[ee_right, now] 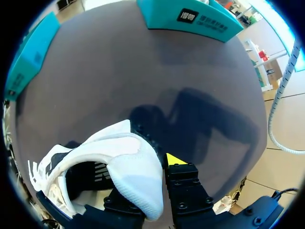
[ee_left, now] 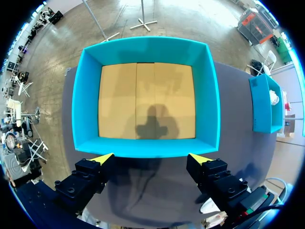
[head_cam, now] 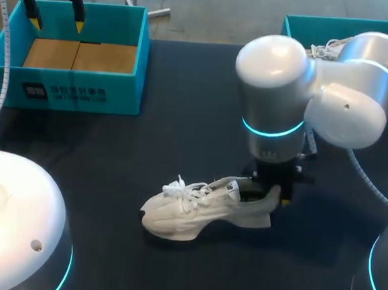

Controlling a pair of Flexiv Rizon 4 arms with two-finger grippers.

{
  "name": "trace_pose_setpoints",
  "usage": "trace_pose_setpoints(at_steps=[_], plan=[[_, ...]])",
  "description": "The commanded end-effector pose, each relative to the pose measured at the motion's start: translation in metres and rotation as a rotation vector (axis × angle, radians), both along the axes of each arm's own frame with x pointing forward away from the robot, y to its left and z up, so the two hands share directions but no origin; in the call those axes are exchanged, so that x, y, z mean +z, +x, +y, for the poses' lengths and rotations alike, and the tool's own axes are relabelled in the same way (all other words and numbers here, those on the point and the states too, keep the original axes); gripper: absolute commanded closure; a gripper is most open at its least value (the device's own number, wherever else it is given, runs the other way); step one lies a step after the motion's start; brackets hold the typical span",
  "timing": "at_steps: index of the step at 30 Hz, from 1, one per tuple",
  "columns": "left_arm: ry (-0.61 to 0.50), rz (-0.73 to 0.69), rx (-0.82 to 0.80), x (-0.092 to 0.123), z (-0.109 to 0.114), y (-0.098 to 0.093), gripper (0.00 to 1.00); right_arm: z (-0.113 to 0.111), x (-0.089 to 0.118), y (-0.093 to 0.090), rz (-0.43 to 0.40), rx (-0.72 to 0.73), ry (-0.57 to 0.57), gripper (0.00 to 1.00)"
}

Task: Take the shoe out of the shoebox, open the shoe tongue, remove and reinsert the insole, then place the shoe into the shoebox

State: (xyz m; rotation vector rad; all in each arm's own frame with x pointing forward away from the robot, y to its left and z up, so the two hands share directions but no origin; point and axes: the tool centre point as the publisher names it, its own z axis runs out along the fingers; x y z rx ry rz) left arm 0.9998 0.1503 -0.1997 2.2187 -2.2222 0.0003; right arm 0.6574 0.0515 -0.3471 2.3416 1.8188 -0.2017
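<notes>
My right gripper [head_cam: 272, 190] pinches the heel of the white shoe [head_cam: 189, 212] just above the table [head_cam: 181, 137]; my left gripper [ee_left: 151, 158] hangs wide above the far-left shoebox [ee_left: 210, 95].

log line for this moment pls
shoe: just above table, out of shoebox | right gripper: fingers shut on shoe heel | left gripper: open above empty shoebox

Dark table [head_cam: 181, 137], matte top. Far right on it: second teal box [head_cam: 292, 28], open top, mostly hidden. Something white with laces [head_cam: 320, 51] lies inside it, too hidden to tell more.
</notes>
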Motion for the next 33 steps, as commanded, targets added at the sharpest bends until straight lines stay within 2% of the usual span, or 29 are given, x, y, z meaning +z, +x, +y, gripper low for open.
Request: trace_pose_setpoints(at_steps=[1,15,26,33], plan=[[0.000,0.000,0.000,0.000,0.000,0.000,0.00,0.008,-0.007,-0.005,-0.006,0.011,0.005,1.00],[0.000,0.000,0.000,0.000,0.000,0.000,0.00,0.026,-0.019,-0.006,0.003,-0.009,-0.048,1.00],[0.000,0.000,0.000,0.000,0.000,0.000,0.00,0.036,-0.023,-0.006,0.003,-0.008,-0.039,1.00],[0.000,0.000,0.000,0.000,0.000,0.000,0.00,0.040,-0.036,-0.003,0.014,-0.019,-0.024,1.00]])
